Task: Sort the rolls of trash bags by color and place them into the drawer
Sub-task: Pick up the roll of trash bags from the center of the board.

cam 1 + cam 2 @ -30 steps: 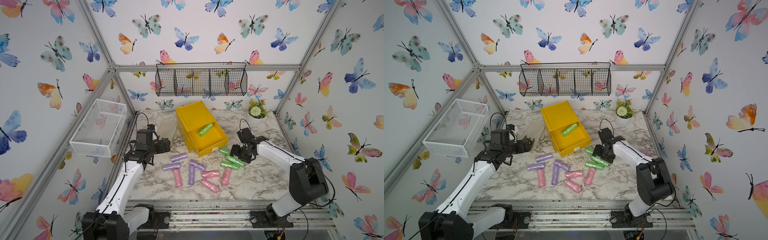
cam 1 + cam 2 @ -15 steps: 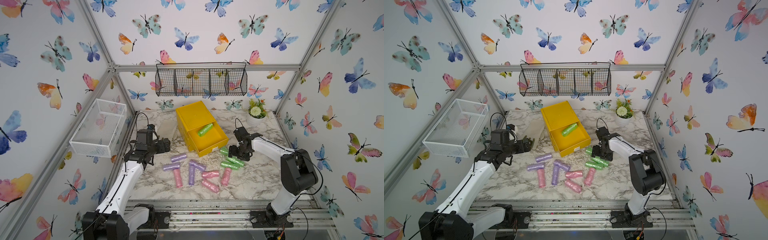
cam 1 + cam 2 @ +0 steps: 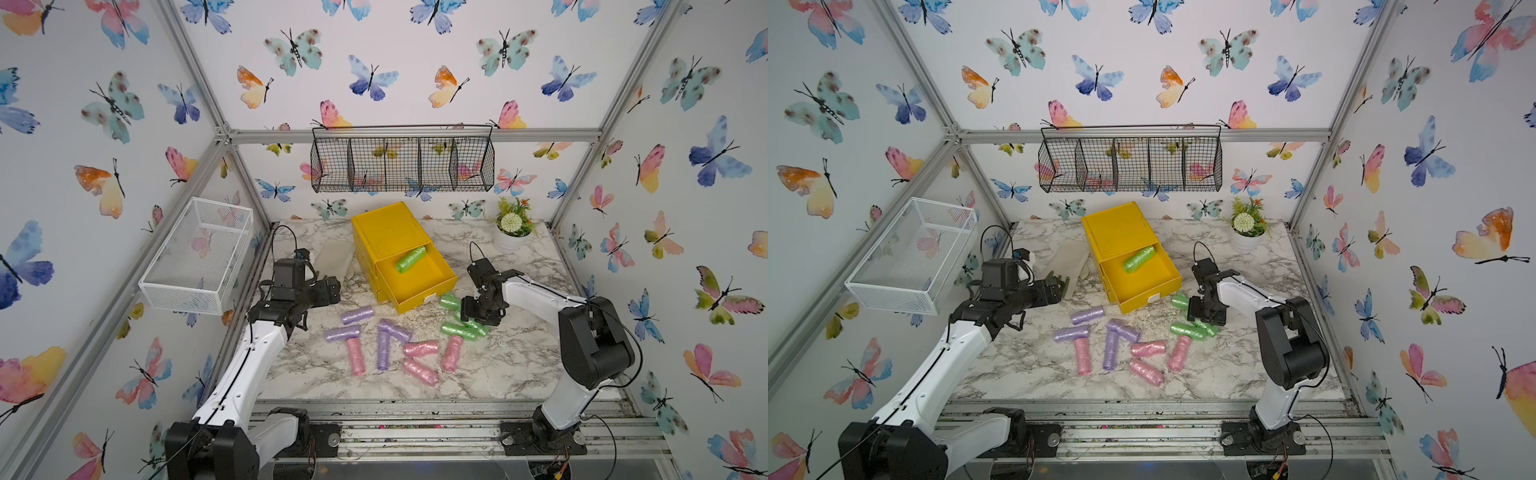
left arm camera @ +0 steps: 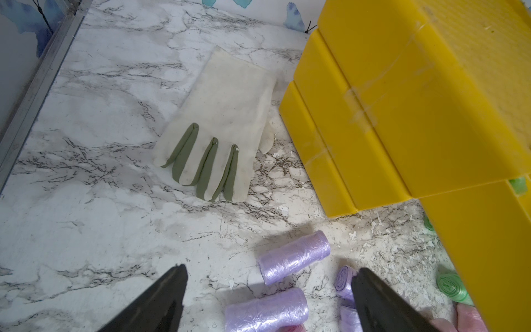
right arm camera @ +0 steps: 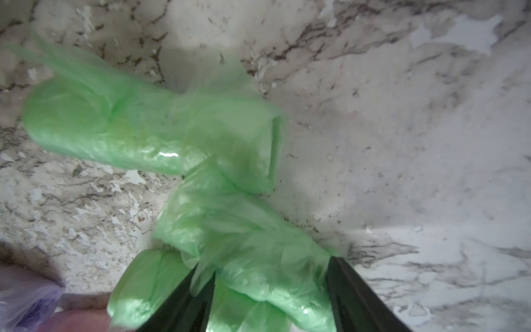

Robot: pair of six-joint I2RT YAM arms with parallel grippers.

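Note:
The yellow drawer (image 3: 422,286) stands pulled open at the back middle, with one green roll (image 3: 410,259) lying in it. In front of it lie loose green rolls (image 3: 457,330), purple rolls (image 3: 356,314) and pink rolls (image 3: 420,348). My right gripper (image 3: 478,318) is down among the green ones, shut on a green roll (image 5: 258,258) that fills the gap between its fingers; two more green rolls (image 5: 115,129) lie just beyond. My left gripper (image 4: 270,268) hovers open left of the drawer, above the purple rolls (image 4: 293,258), holding nothing.
A cream glove with green fingers (image 4: 221,123) lies flat left of the drawer cabinet (image 4: 402,100). A white wire basket (image 3: 199,253) hangs on the left wall and a black wire basket (image 3: 403,164) on the back wall. A potted plant (image 3: 513,232) stands back right.
My right gripper has drawn in to the left over the green rolls, dropped onto them and narrowed its jaws on one. The left arm has not moved.

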